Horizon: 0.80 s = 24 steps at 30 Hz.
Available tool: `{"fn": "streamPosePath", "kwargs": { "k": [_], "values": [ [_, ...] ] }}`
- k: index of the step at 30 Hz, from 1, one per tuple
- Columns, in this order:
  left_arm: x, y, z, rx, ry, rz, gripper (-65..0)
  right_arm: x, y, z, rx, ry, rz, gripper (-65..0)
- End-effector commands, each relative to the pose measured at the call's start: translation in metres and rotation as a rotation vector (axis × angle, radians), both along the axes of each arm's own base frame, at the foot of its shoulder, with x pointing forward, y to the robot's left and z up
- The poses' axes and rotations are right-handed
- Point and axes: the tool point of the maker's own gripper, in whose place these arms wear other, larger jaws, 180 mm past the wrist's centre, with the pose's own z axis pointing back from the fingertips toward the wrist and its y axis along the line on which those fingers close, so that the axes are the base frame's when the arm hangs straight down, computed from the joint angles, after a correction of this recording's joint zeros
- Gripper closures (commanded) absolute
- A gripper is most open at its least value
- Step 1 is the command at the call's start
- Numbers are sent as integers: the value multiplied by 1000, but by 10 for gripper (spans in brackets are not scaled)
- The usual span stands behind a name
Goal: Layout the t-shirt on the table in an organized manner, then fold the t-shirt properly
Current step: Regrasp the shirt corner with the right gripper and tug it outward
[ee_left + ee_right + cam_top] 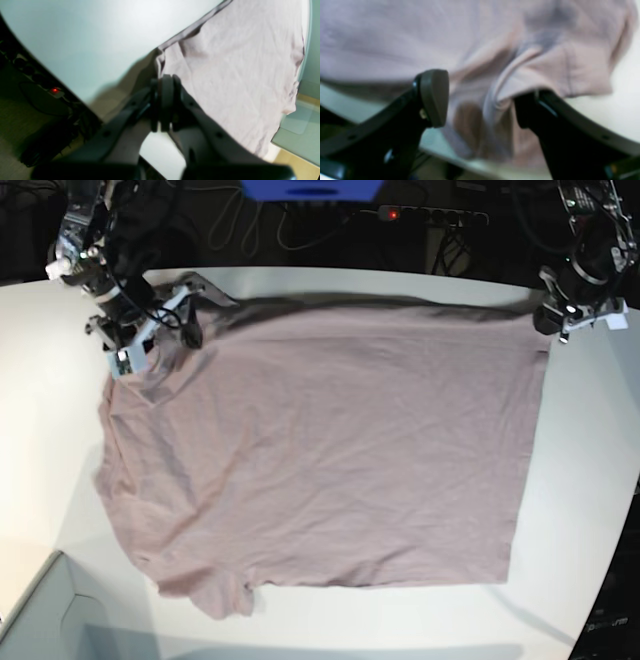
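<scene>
Pinching a corner of the t-shirt hem, the left gripper has its jaws pressed together, while the right gripper stands wide with a sleeve fold between the jaws, not clamped. The shirt lies spread on the surface. Pulling with only 1 side held could skew the cloth or drag it off the far edge.

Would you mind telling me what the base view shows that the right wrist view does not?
Only the base view shows the whole t-shirt spread on the table, the left gripper shut at its far corner, and a grey box corner. Only the right wrist view shows the right gripper open around a bunched sleeve up close. Both show shirt, table and right gripper.
</scene>
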Motion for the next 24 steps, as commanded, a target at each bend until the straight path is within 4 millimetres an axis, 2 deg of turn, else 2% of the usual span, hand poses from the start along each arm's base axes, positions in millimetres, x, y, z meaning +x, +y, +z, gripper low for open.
{"fn": "streamPosePath", "kwargs": {
  "k": [1,4,9,14,17,19,24],
  "values": [
    [9,6,11,11,-35,0,0,12,0,11,-15,-49,9,-402],
    [9,6,11,10,-35,1,0,23,-5,20,-92,-74,30,-404],
    [9,7,11,12,-35,0,0,27,-20,34,-181,-103,27,-402],
    [10,7,11,11,-37,0,0,13,-75,59,-258,-134,-120,-401],
    [10,7,12,12,-37,2,0,-1,-102,63,-273,-128,-196,-401],
    [10,8,12,13,-37,1,0,-11,-114,57,-279,-98,-231,-404],
    [10,8,12,13,-37,1,0,-32,-115,11,-227,27,-220,-404]
  ]
}}
